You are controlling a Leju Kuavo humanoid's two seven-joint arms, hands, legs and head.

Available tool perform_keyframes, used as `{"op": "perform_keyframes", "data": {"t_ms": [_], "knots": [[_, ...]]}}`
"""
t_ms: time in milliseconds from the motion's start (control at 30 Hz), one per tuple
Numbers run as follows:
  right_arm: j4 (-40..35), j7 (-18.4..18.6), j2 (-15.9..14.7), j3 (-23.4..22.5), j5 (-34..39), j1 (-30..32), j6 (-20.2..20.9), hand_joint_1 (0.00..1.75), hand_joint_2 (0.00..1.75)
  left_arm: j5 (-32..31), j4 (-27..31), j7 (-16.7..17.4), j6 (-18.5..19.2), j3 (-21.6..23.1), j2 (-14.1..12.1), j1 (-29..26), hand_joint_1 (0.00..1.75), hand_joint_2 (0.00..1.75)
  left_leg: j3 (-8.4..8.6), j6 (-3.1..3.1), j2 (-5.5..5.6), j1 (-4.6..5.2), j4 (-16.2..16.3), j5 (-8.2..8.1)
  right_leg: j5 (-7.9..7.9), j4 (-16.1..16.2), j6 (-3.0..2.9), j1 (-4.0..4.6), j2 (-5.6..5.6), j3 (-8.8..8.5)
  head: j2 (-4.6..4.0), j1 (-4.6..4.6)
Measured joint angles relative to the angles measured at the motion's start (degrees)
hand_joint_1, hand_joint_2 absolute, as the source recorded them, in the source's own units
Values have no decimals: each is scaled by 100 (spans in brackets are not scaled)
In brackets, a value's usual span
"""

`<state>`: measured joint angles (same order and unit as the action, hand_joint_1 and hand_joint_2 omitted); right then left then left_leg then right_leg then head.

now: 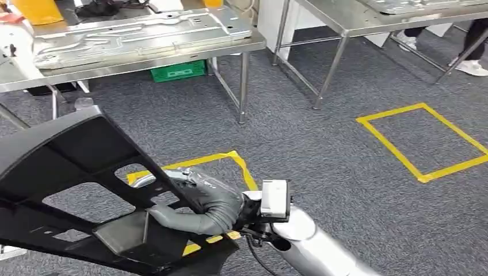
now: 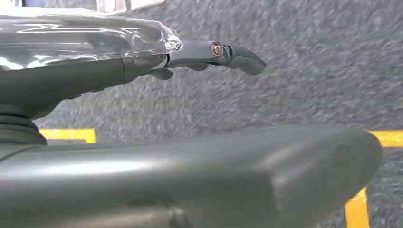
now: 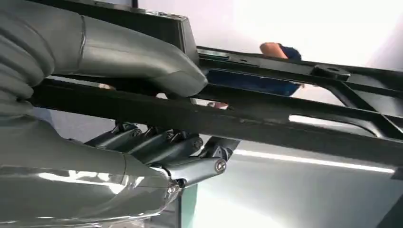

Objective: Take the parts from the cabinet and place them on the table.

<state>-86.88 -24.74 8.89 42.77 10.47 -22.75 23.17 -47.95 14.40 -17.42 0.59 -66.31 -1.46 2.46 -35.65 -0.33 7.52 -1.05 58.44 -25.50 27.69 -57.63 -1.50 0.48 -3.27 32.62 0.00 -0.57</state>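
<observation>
The part (image 1: 75, 190), a large black frame with open cutouts and crossbars, was held tilted above the carpet, its long axis rising away toward the tabletop (image 1: 172, 54), the right hand (image 1: 198, 207) clamped on a bar, the left hand (image 2: 209, 52) with fingers apart, empty.

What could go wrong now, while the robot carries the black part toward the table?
1. The right hand grips the black part at one bar near an edge; the large frame sticks out far to the side, so it may twist or slip in the hand.
2. The table already holds a big metal panel, so free room looks scarce and the part could knock it.
3. The part hides much of the floor ahead, so a table leg may be struck.
</observation>
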Motion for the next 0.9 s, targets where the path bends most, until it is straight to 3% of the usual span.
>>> {"op": "perform_keyframes", "data": {"t_ms": [33,67,100,167,200,233,267,300,333,367,400,433,500,533,567,600,633,700,733,767,833,867,900], "knots": [[-2,0,22,0,9,-3,4,175,175,-2,4,2,2,-18,-15,2,0,175,-3,-6,-56,0,-2,-29,-52,112,26,-74,102,-42,0,2],[0,0,35,0,22,-3,11,175,175,-9,2,0,4,-37,-2,-4,0,175,-53,-38,-352,35,114,-147,-70,158,11,-63,150,-65,0,33],[0,0,37,0,37,-9,15,175,175,-9,2,0,2,-44,-9,16,0,175,-208,-68,-529,30,443,-362,-72,162,5,-60,232,-68,0,35],[22,22,24,0,88,6,48,175,175,-28,4,0,0,-55,-24,51,0,175,-596,-134,-643,-5,1267,-721,-65,160,8,-55,402,-65,0,33],[48,46,24,2,107,6,72,175,175,-46,2,2,0,-64,-24,53,0,175,-735,-172,-666,-29,1575,-785,-61,157,14,-56,478,-59,0,35],[66,57,22,4,116,5,83,175,175,-66,2,4,0,-72,-24,37,0,175,-717,-203,-687,-59,1575,-723,-55,157,23,-59,534,-63,0,35],[87,57,20,7,120,3,92,175,175,-92,4,11,0,-81,-31,20,0,175,-577,-232,-715,-88,1320,-550,-45,150,40,-64,587,-67,0,37],[103,57,20,9,125,-1,92,175,175,-94,4,13,0,-85,-37,17,0,175,-324,-261,-756,-110,859,-312,-26,130,71,-77,637,-71,0,35],[107,57,22,9,129,-7,94,175,175,-92,7,13,0,-88,-48,23,0,175,-54,-290,-858,-123,368,-95,4,90,115,-91,683,-70,0,35],[109,57,22,11,131,-19,94,175,175,-92,7,11,0,-90,-48,40,0,175,93,-314,-1053,-113,71,-119,39,35,171,-83,721,-58,0,39],[114,59,18,11,155,-41,107,175,175,-92,9,11,0,-90,-50,64,0,175,94,-189,-987,-84,54,-116,69,-24,215,-37,723,-24,0,31],[114,61,18,22,190,-42,120,175,175,-94,9,15,2,-92,-51,55,0,175,70,-122,-964,-73,84,-130,66,-19,234,-39,738,-34,0,15],[138,63,20,26,238,-42,153,175,175,-94,9,17,4,-96,-48,24,0,175,58,-49,-922,-45,105,-142,59,-8,265,-59,777,-56,0,7],[142,63,22,31,249,-41,153,175,175,-94,9,20,9,-98,-51,15,0,175,63,3,-908,-57,85,-128,92,-20,297,-78,755,-55,0,7],[142,63,22,33,258,-44,153,175,175,-94,9,20,9,-98,-51,14,0,175,65,41,-898,-60,85,-120,190,-101,327,-101,590,-34,0,5],[142,61,20,33,273,-47,153,175,175,-94,9,17,11,-101,-51,35,0,175,60,71,-882,-60,85,-115,410,-410,336,-107,449,94,0,4],[146,61,16,33,275,-47,153,175,175,-94,9,17,15,-103,-51,52,0,175,57,93,-857,-52,85,-115,634,-830,341,-104,393,277,0,4],[175,61,0,33,286,-31,153,175,175,-94,9,18,35,-109,-51,57,0,175,58,116,-805,-10,89,-117,982,-1753,335,-100,379,704,0,4],[188,61,-6,35,291,-22,153,175,175,-94,9,17,42,-120,-51,52,0,175,60,121,-781,12,89,-116,977,-1924,319,-95,378,801,0,4],[192,61,-8,35,291,-18,153,175,175,-92,9,20,44,-127,-51,47,0,175,64,122,-756,34,89,-116,839,-1797,286,-82,371,757,0,4],[192,61,-6,35,293,-25,153,175,175,-92,9,20,46,-127,-51,50,0,175,78,123,-701,78,88,-116,334,-930,164,-26,346,372,0,4],[190,59,-4,35,293,-31,153,175,175,-92,9,20,48,-127,-48,55,0,175,88,123,-676,87,86,-116,66,-361,57,29,307,113,0,4],[190,59,-4,35,295,-33,153,175,175,-92,7,20,57,-127,-15,56,0,175,75,120,-669,106,88,-115,102,-157,-43,50,289,6,0,24]]}}
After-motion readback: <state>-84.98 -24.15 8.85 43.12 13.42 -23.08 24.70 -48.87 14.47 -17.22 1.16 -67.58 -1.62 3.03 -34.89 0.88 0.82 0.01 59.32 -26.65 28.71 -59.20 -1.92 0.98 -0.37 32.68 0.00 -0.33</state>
